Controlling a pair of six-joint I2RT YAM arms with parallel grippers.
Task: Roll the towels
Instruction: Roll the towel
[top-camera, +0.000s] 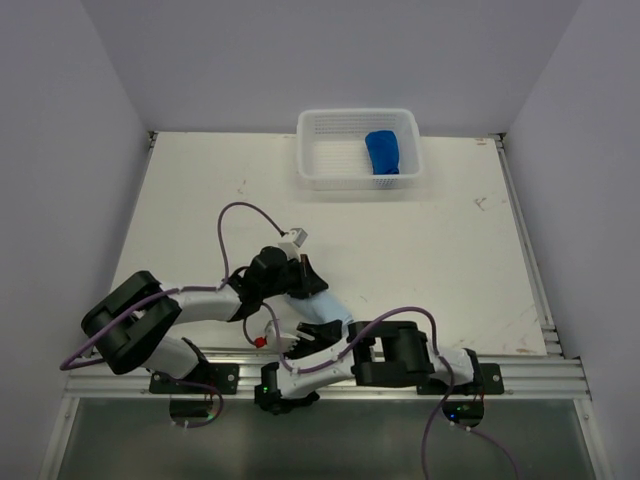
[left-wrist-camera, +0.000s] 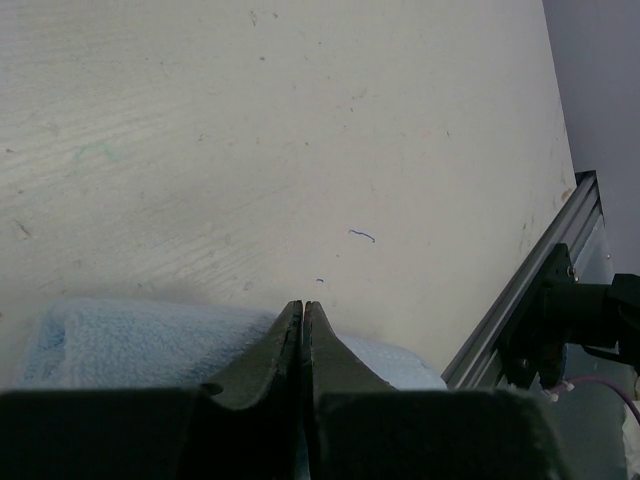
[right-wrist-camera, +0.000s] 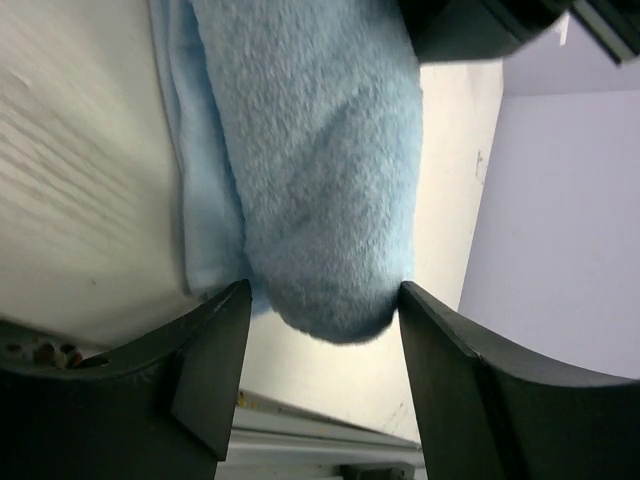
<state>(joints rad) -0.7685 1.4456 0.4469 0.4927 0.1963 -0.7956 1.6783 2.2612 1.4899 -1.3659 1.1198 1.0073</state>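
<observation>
From above, my left gripper sits just left of the frame's centre, on the upper end of the pale blue towel. The towel lies as a short roll slanting down to the right on the table. My right gripper is at the roll's lower end, near the bottom edge. The dark blue towel lies bunched in the right half of the white basket at top centre.

In the left wrist view, my fingers are pressed together with only a thin slit between the tips. The pale terry lies under them across the lower left. I cannot tell whether any cloth is caught.

In the right wrist view, my fingers stand spread wide. The roll's rounded, fuzzy end hangs down between the tips, close to both, with a flat layer along its left side.
</observation>
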